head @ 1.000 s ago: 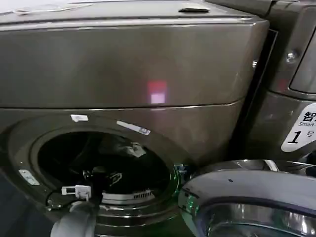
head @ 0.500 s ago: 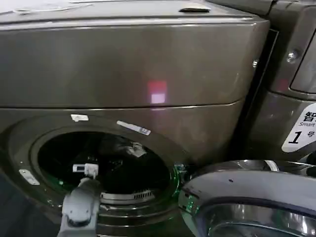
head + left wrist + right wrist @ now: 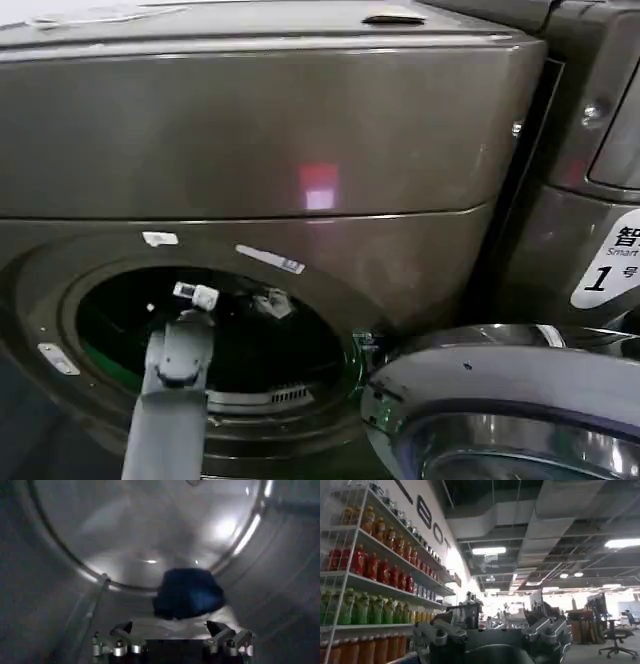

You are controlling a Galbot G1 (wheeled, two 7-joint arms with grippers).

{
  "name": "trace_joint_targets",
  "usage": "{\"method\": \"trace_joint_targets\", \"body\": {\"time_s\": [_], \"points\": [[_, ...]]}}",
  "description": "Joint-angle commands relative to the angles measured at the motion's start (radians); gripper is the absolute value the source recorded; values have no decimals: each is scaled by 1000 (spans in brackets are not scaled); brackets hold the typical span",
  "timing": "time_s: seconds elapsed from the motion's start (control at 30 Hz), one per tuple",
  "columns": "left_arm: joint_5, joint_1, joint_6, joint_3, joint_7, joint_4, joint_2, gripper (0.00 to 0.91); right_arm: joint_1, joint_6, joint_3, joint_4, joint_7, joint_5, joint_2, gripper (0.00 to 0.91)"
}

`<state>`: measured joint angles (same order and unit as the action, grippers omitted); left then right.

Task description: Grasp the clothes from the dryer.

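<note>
**Left arm now reaching deep into the drum**

Your left gripper (image 3: 172,642) sits inside the dryer (image 3: 250,130) with its jaws spread wide and nothing between them. Just ahead of it lie the clothes: a dark blue piece (image 3: 188,593) resting on top of a white piece (image 3: 150,629) on the lower curve of the drum. The white fabric reaches back to just beside the fingertips; the blue one lies a little farther in, roughly centred between the jaws.

From the head camera, the change is plain. A second ago the gripper hung low at the rim of the round opening (image 3: 215,335); half a second ago it had crossed the lip; now the arm has pushed up and inward, past the rim. That puts you at the end of the approach, with the grasp itself not yet made. The next move, as I judge it, is a short advance and dip onto the pile before closing.

Your right gripper (image 3: 492,635) is parked away from the machine, facing a room with shelves of bottles (image 3: 370,565); its fingers look spread and hold nothing. The door (image 3: 500,400) stands open at the lower right.
</note>
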<state>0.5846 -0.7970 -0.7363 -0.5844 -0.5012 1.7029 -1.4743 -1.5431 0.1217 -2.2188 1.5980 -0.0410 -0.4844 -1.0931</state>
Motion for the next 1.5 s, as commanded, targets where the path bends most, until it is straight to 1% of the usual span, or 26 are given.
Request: {"method": "trace_joint_targets", "body": {"time_s": [0.03, 0.07, 0.17, 0.23, 0.33, 0.37, 0.4, 0.43, 0.5, 0.57, 0.67, 0.77, 0.9, 1.13, 1.33, 1.5], "points": [[545, 120, 426, -3, -485, -135, 34, 907, -1, 0, 1, 1, -1, 0, 1, 907], [598, 121, 454, -3, -527, -136, 36, 907, -1, 0, 2, 1, -1, 0, 1, 907], [709, 119, 592, 0, -617, -133, 44, 907, 0, -1, 6, 4, -1, 1, 0, 907], [751, 115, 668, 7, -660, -128, 52, 907, 3, 0, 10, 6, -2, 2, 0, 907], [795, 119, 737, 11, -734, -127, 55, 907, 5, 1, 16, 10, -3, 2, 0, 907], [787, 122, 736, 13, -788, -130, 55, 907, 5, 1, 17, 11, -3, 2, 0, 907], [743, 128, 714, 12, -845, -137, 56, 907, 5, 1, 17, 11, -3, 2, 0, 907], [736, 128, 739, 16, -845, -137, 60, 907, 5, 1, 17, 11, -3, 2, 1, 907], [754, 130, 829, 14, -846, -138, 62, 907, 4, 1, 18, 10, -3, 2, 1, 907], [752, 137, 885, 17, -847, -144, 63, 907, 4, 0, 20, 11, -3, 3, -2, 907], [766, 144, 960, 27, -847, -154, 69, 907, 5, 0, 23, 13, -3, 4, -4, 907], [785, 147, 1007, 50, -847, -163, 86, 907, 6, -1, 26, 13, -3, 4, -5, 907], [832, 150, 1031, 105, -846, -177, 120, 907, 7, -1, 28, 11, -3, 6, -4, 907], [821, 180, 1048, 198, -847, -206, 165, 907, 14, 0, 39, 16, -4, 7, -5, 907], [813, 196, 1049, 239, -847, -235, 190, 907, 17, 0, 42, 13, -4, 7, -7, 907], [764, 202, 1041, 256, -847, -249, 211, 907, 21, 6, 47, 11, -6, 10, -6, 907]]}}
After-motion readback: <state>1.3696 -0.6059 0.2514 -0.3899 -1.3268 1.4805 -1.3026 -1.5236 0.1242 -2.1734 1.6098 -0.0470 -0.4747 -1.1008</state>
